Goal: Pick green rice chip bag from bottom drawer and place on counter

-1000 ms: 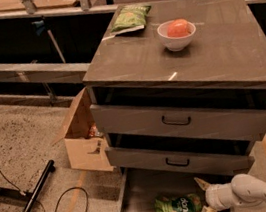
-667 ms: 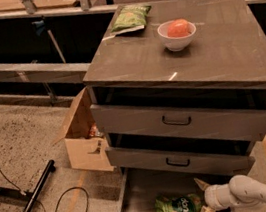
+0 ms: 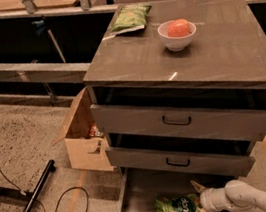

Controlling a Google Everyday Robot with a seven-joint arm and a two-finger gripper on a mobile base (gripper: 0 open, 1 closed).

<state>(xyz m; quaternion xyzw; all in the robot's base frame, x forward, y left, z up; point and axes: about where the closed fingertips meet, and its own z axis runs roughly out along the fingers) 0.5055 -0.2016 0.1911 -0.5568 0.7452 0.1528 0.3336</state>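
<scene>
The green rice chip bag [image 3: 176, 208] lies flat in the open bottom drawer [image 3: 140, 193], near its front right. My gripper [image 3: 197, 201] reaches in from the right at floor level, on the end of a white arm. Its two tan fingers [image 3: 196, 186] are spread, one behind and one in front of the bag's right end, and the bag rests on the drawer floor. The counter [image 3: 215, 53] is the grey-brown top of the cabinet above.
On the counter a paler olive-green bag [image 3: 131, 17] lies at the back left and a white bowl [image 3: 177, 34] holds an orange-red fruit. Two drawers with black handles [image 3: 176, 121] overhang the bottom drawer. A cardboard box [image 3: 83, 136], a cable and a black stand bar [image 3: 30, 204] lie to the left.
</scene>
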